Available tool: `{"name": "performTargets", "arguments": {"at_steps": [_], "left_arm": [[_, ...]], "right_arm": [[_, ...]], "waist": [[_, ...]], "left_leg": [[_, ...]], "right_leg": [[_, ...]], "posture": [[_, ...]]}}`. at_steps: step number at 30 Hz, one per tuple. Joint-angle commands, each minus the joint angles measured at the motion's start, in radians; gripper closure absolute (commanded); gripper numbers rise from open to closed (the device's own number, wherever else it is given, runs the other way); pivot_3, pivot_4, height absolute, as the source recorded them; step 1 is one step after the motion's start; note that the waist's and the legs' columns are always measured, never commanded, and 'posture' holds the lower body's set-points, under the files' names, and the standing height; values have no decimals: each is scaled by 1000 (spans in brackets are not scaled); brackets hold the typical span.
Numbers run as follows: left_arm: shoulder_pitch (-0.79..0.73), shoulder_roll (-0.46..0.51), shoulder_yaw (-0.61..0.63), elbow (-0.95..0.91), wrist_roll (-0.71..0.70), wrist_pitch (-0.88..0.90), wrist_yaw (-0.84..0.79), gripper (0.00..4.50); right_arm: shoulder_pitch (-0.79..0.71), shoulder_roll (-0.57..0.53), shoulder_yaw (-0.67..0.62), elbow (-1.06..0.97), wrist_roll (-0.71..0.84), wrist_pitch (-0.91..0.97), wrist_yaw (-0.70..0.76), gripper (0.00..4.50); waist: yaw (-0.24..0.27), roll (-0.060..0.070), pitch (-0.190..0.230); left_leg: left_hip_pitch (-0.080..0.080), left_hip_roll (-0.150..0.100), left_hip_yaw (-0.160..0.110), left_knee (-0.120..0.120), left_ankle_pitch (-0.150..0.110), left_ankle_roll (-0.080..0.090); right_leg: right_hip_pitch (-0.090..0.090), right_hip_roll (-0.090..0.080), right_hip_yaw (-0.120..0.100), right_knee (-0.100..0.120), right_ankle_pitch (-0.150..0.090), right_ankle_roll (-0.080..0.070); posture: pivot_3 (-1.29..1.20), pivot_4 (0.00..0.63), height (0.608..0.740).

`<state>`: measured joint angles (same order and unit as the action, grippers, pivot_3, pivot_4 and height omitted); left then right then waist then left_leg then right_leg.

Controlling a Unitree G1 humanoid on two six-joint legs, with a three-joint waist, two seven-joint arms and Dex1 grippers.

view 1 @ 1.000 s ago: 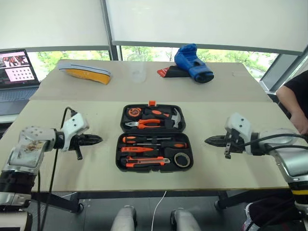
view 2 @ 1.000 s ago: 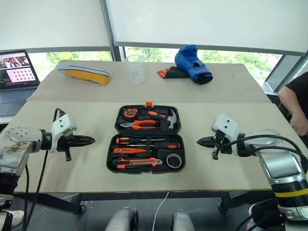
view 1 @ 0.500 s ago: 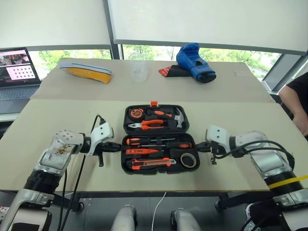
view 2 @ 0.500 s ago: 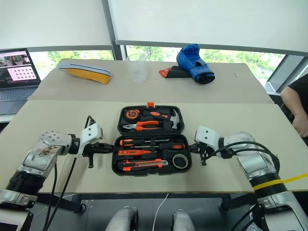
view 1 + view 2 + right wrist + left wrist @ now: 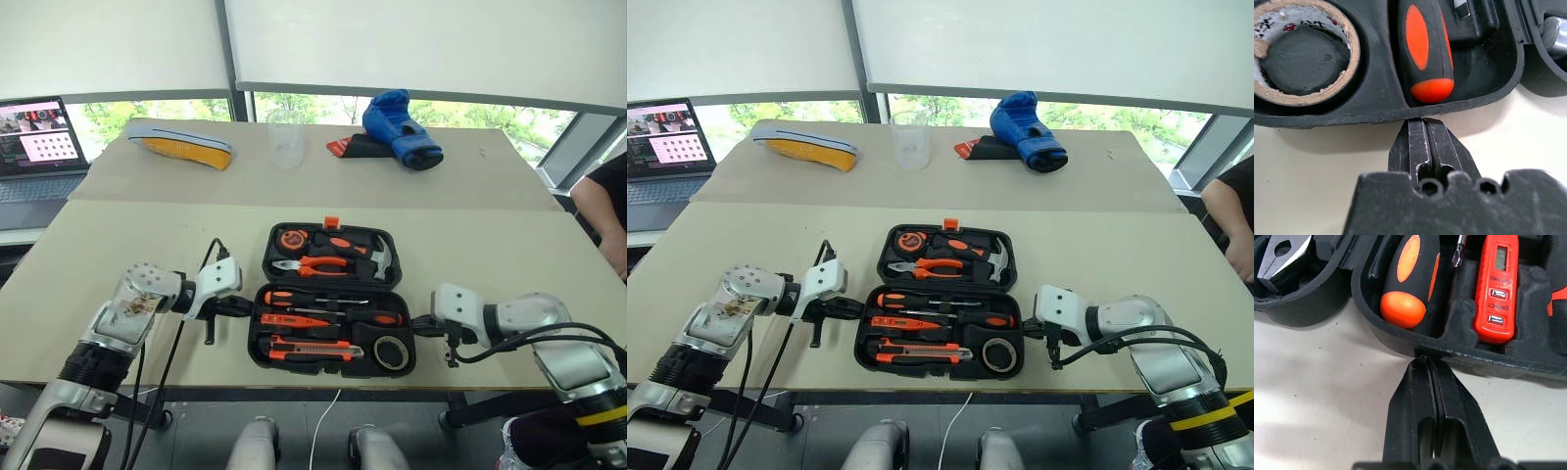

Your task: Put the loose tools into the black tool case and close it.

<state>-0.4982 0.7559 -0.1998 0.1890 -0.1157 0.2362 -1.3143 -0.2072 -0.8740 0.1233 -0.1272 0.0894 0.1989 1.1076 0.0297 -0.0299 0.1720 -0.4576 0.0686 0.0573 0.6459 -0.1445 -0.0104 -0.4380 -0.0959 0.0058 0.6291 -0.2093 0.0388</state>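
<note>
Both claws moved in against black tool case; wrist views show fingers shut.

Beige table carries open tool case, blue glove, clear cup.

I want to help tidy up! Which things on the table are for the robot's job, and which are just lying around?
For the job:
- black tool case, open
- screwdrivers
- tester screwdriver
- utility knife
- tape roll
- left claw, right claw, shut beside the case

Just lying about:
- blue boxing glove
- plastic cup
- laptop
</note>
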Motion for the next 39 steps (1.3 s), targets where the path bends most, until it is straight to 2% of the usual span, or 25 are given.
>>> {"name": "performTargets", "arguments": {"at_steps": [1,2,3,6,9,11,13,14,17,21,25,29,30,31,36,39], "left_arm": [[42,107,58,70,2,19,-21,4208],[55,128,79,83,-16,48,-25,3930],[49,138,106,90,-48,121,-17,3760],[-8,128,150,116,-103,308,29,2741],[-130,68,202,180,-172,508,88,1585],[-218,21,227,218,-215,641,130,1050],[-290,-49,226,243,-216,685,196,335],[-316,-85,231,255,-209,674,241,77],[-418,-169,279,352,-224,762,358,77],[-471,-222,250,406,-219,763,371,77],[-485,-244,241,449,-200,732,394,77],[-464,-235,220,442,-193,710,372,1100],[-447,-228,206,424,-187,695,359,1474],[-436,-225,199,413,-187,690,355,1804],[-415,-217,193,399,-189,687,351,3680],[-399,-213,188,379,-193,688,342,4500]], "right_arm": [[64,-54,-163,-112,50,79,-46,3894],[79,-53,-205,-144,80,127,-62,3768],[88,-47,-248,-172,119,192,-77,3387],[70,-18,-326,-232,239,378,-119,2419],[-56,49,-370,-262,405,623,-199,1240],[-147,92,-360,-230,444,728,-260,728],[-248,159,-336,-150,436,792,-346,16],[-289,188,-321,-107,417,807,-388,0],[-367,236,-281,10,383,845,-453,0],[-456,288,-231,177,338,839,-510,0],[-510,326,-214,282,324,831,-525,0],[-515,339,-177,329,292,801,-522,0],[-507,343,-169,332,288,796,-523,501],[-501,348,-165,331,288,802,-524,640],[-491,358,-144,293,284,814,-517,2409],[-493,357,-130,292,277,812,-515,3414]], "waist": [[-2,0,0],[-11,0,0],[-19,0,0],[-29,0,0],[-29,-2,1],[-29,-3,1],[-26,-5,2],[-25,-5,1],[-20,-6,1],[-32,-6,1],[-43,-6,1],[-44,-6,1],[-44,-6,1],[-44,-6,1],[-41,-6,1],[-42,-6,1]], "left_leg": [[0,0,0,0,0,0],[0,0,0,0,0,0],[2,1,1,-1,0,0],[7,2,0,-2,0,0],[12,2,0,-3,-3,-5],[12,1,0,-3,-5,-8],[11,1,-1,-1,-5,-7],[11,1,-1,-1,-4,-7],[13,-1,-1,0,-4,-7],[11,-1,-1,-2,1,2],[-2,-2,-1,-3,-1,4],[-3,-2,-2,-5,-1,5],[-3,-3,-2,-5,-1,5],[-3,-3,-2,-5,-1,5],[-2,-2,-2,-3,-1,5],[0,-2,-2,-3,0,4]], "right_leg": [[0,0,0,0,0,0],[0,1,1,0,0,0],[0,1,2,0,0,0],[1,4,4,2,0,-2],[4,4,4,3,2,-2],[5,4,5,2,2,-2],[6,4,4,2,3,-1],[6,4,4,1,4,-1],[12,4,5,0,5,-1],[11,5,8,0,3,1],[-1,6,9,2,5,0],[-2,6,8,1,5,1],[-2,6,8,1,4,1],[-2,6,8,1,5,1],[-1,6,8,1,5,1],[1,6,8,1,5,2]], "posture": [[0,150,740],[0,150,740],[0,150,740],[0,150,740],[0,150,740],[0,150,740],[0,150,740],[0,150,740],[0,150,740],[0,150,740],[0,150,740],[0,150,740],[0,150,740],[0,150,740],[0,150,740],[0,150,740]]}}
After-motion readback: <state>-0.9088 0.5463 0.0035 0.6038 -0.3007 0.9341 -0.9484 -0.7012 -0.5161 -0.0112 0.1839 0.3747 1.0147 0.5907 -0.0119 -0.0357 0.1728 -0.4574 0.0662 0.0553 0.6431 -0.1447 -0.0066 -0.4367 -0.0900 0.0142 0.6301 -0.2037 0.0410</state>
